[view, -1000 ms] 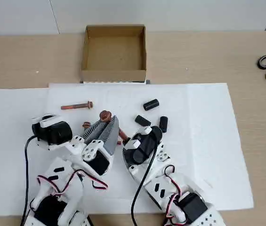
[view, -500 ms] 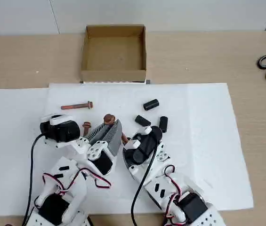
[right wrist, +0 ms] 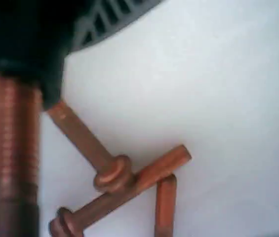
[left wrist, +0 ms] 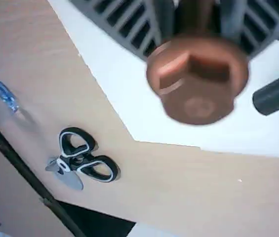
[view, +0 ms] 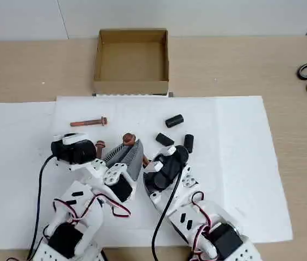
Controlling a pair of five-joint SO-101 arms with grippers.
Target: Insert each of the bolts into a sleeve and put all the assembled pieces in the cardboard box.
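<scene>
Left arm: your left hand [view: 130,145] is drifting rightward, clamping a bolt [view: 129,139].
Right arm: right hand [view: 154,163] grip, you cannot tell.

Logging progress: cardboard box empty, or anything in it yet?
Empty: the cardboard box shows a bare floor, wall to wall, in the high view.

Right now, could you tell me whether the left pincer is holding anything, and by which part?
Yes: the left pincer holds a copper bolt by its shank, close behind the hex head, which juts out in front.
</scene>
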